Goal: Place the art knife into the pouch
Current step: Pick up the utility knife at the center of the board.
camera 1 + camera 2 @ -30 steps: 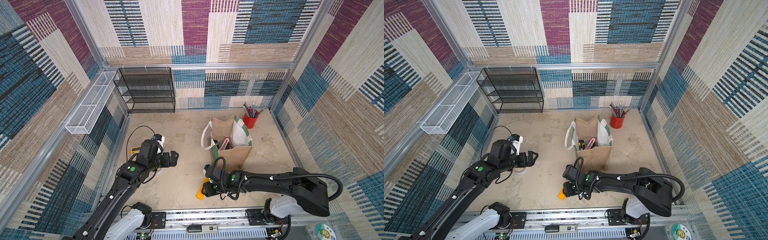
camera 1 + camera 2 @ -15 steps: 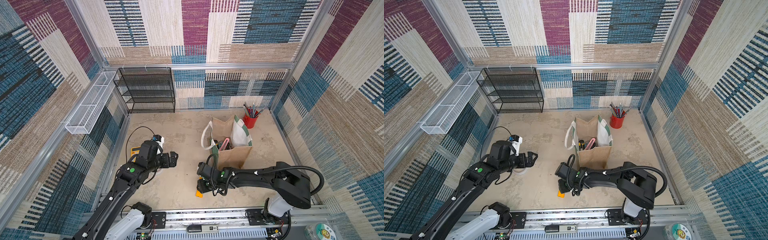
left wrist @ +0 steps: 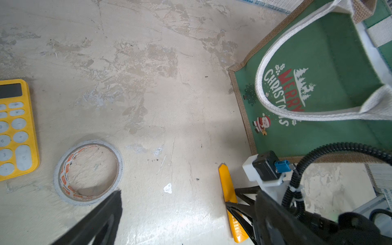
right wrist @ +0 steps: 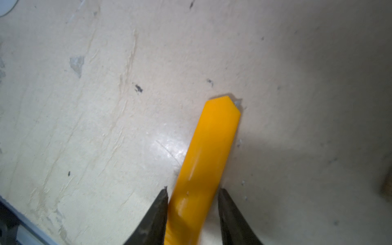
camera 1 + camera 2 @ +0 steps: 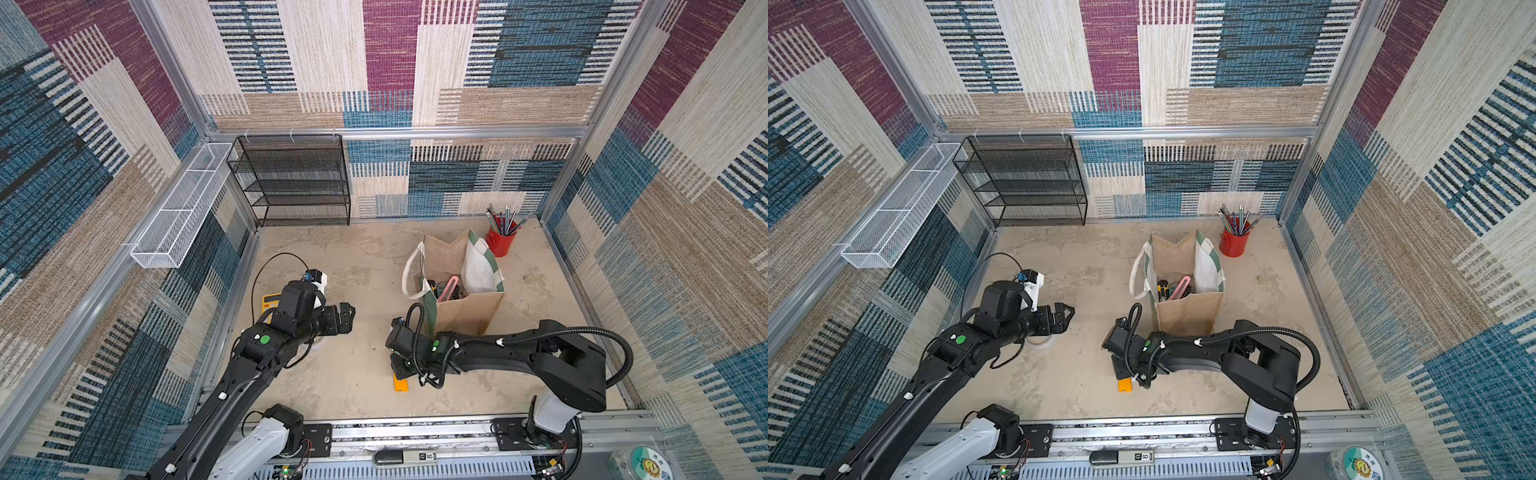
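Jaws of your R gripper [image 4: 192, 212] straddle the art knife [image 4: 203, 169], not yet clamped; L's wide open. Knife's flat on bench near pouch [image 5: 461, 307]. Light, stiff, slick plastic; grab mid-body.

We see patchwork woven walls [image 5: 390, 62] of blue, maroon and beige framed in aluminium. The worn beige floor [image 5: 357, 266] shines beneath the wrist cameras. A black mesh shelf [image 5: 297, 183] and a white wire basket [image 5: 180, 208] stand well beyond the grippers.
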